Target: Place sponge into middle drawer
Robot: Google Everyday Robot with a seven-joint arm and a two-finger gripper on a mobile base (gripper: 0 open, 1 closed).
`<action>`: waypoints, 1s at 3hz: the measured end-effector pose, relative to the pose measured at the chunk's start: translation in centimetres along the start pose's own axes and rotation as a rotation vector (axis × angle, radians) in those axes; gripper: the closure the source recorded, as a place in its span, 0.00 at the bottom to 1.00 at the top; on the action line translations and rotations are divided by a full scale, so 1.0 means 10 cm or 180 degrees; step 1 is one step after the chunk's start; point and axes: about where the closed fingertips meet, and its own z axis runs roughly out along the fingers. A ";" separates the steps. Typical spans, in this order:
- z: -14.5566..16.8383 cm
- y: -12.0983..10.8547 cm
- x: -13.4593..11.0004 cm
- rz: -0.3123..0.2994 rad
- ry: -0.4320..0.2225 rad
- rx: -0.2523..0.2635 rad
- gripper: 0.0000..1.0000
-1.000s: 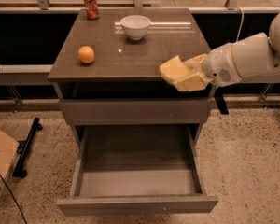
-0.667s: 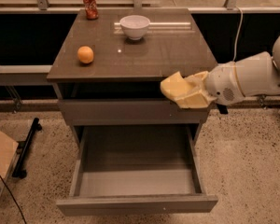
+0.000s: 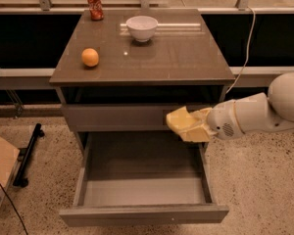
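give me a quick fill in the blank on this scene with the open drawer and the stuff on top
1. The pincer, at the right in front of the cabinet top's edge, holds the pale yellow ___ in the air.
2. The middle drawer below it is pulled ___.
3. On the cabinet top, the orange lies left of the white ___.

Missing words: sponge; open; bowl.
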 end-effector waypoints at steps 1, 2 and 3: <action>0.42 -0.06 0.31 0.0377 -0.0114 0.0028 1.00; 0.42 -0.06 0.31 0.0377 -0.0114 0.0028 1.00; 0.58 -0.05 0.38 0.0354 0.0004 -0.0061 1.00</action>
